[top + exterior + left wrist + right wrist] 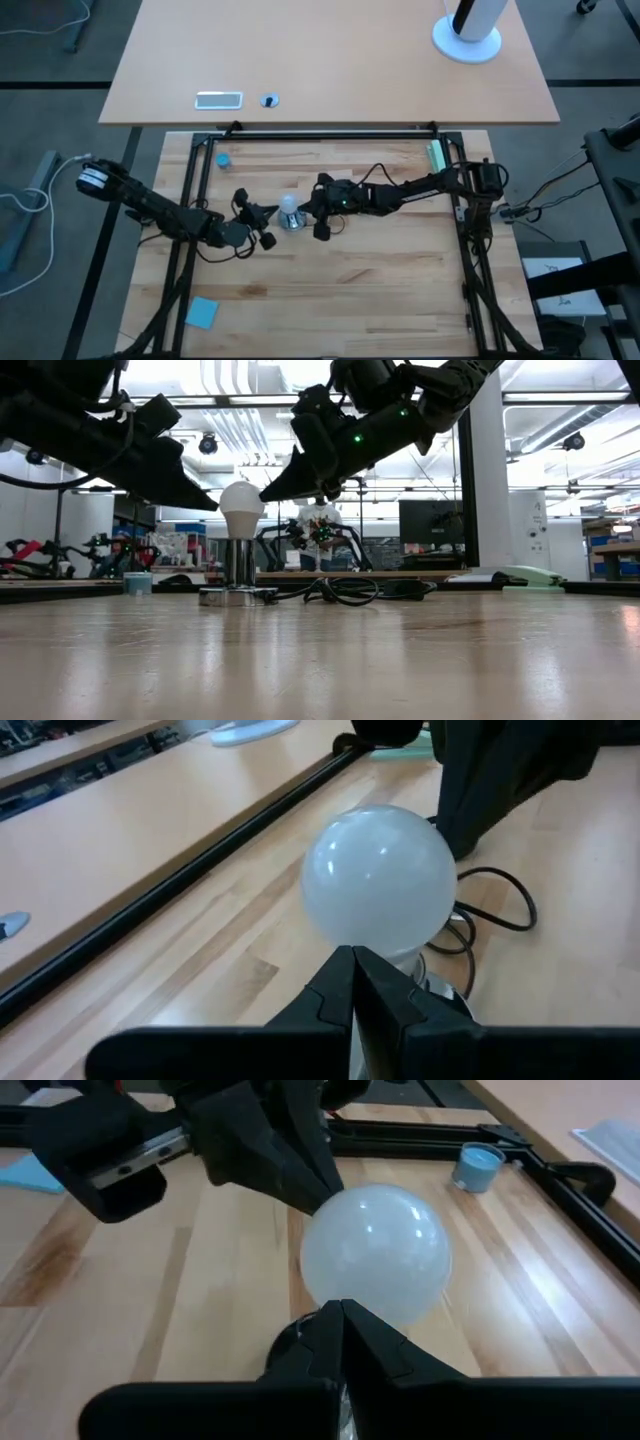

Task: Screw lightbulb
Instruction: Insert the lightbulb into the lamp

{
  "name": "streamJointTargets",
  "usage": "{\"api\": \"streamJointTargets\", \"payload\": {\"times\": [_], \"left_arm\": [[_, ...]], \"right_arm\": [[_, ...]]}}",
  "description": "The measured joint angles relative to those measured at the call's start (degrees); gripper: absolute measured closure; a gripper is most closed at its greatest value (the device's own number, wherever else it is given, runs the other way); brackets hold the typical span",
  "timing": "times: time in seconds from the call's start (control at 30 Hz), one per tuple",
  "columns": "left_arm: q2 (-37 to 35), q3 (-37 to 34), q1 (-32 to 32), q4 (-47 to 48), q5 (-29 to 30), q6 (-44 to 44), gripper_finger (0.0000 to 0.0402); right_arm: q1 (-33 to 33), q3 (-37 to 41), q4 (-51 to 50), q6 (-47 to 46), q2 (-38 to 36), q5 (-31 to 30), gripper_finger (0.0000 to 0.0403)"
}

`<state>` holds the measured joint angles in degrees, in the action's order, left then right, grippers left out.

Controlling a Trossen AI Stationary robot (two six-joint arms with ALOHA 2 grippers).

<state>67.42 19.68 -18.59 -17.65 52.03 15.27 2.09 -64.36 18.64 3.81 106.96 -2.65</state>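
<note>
The white frosted lightbulb (289, 210) stands upright with its silvery screw base in a round silver socket disc (238, 596) in the middle of the wooden table. My left gripper (212, 506) is shut, its tip at the bulb's left side. My right gripper (266, 496) is also shut, with its tip at the bulb's right side. Both slant down toward the globe from opposite sides. The left wrist view shows the bulb (380, 870) just beyond the shut fingers (352, 982). The right wrist view shows the bulb (375, 1250) the same way. My left gripper touches the bulb's globe on its left side (224, 510) with the tip of its shut fingers, coming from the table's left and slanting slightly down. My right gripper touches the globe's right side (258, 500) with its shut tip, slanting down from the table's right. The bulb stays upright in the socket.
A black cord (340, 590) coils on the table to the right of the socket. A small blue cap (222, 159) lies at the far left, a blue pad (201, 312) at the near left and a green object (435, 155) at the far right. A black frame rail (330, 134) runs along the far edge.
</note>
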Motion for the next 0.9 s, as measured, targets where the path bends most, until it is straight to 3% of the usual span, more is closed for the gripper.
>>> {"api": "streamJointTargets", "payload": {"times": [0.17, 0.33, 0.9], "left_arm": [[0.0, 0.0, -0.8, 0.9, -1.5, 2.3, 0.0401], [0.0, 0.0, -1.3, 0.9, -2.3, 2.6, 0.0401], [0.0, 0.0, -1.0, 0.6, 2.3, 0.3, 0.0401]], "right_arm": [[0.3, 0.0, -3.5, 0.2, -0.1, -5.0, 0.0403], [1.6, 0.0, -3.7, 0.6, -0.1, -6.1, 0.0403], [1.7, 0.0, 2.6, -0.3, 0.0, 0.3, 0.0403]]}}
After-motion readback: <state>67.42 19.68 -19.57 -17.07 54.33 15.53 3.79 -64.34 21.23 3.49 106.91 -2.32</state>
